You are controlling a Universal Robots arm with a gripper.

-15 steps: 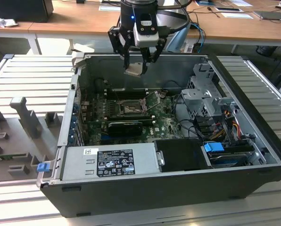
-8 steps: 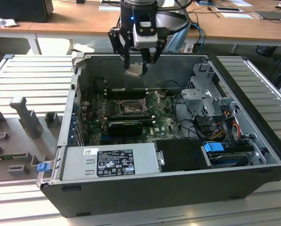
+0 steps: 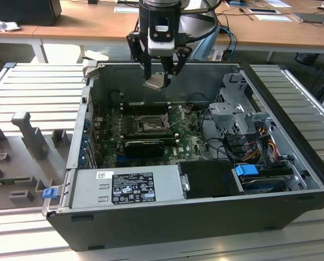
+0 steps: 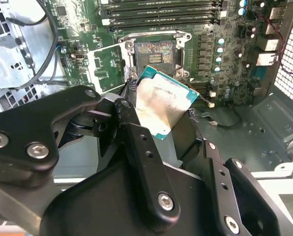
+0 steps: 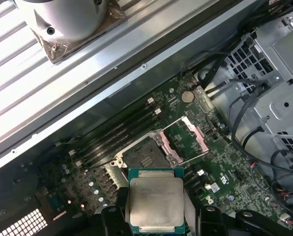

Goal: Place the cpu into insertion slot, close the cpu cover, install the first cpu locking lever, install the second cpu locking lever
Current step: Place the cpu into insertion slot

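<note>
We see the black two-fingered gripper (image 3: 161, 76) hanging over the open dark grey computer case (image 3: 151, 217), in front of the wall farthest from the exterior camera. Its jaws are narrowed onto the cpu (image 3: 156, 81), a small flat square chip with a pale silvery face and a green edge. They pinch it by two opposite edges. The chip is in the air, slightly tilted and well apart from the board below.

Beneath it, on the green motherboard (image 3: 192, 144), lies the insertion slot (image 3: 145, 126), a square dark socket with a metal rim. Its pinned centre is bare in both wrist views. The cpu cover (image 3: 179, 117), a thin silvery metal frame, is swung open at the slot's edge toward the exterior view's right. A grey power supply box (image 3: 126, 187) sits along the case's near wall.
</note>
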